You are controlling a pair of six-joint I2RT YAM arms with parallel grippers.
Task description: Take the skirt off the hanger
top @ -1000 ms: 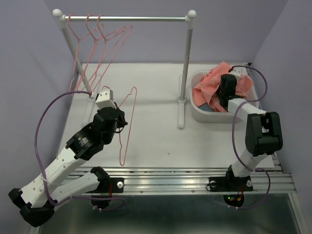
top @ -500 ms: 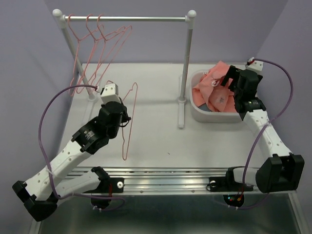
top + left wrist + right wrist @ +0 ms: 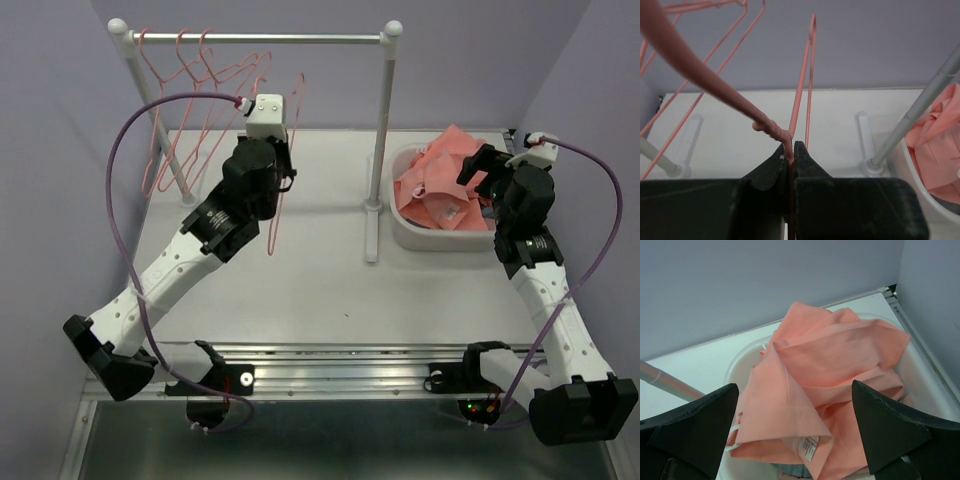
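The salmon-pink cloth skirt [image 3: 438,190] lay crumpled in the white plastic tub [image 3: 405,230], at 9 o'clock from the nearer right claw [image 3: 482,165], which stood wide apart. The left claw [image 3: 791,150], fully closed, was clamped on the bare pink wire hanger [image 3: 801,95].

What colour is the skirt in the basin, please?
Salmon pink skirt, clearest in right wrist view.
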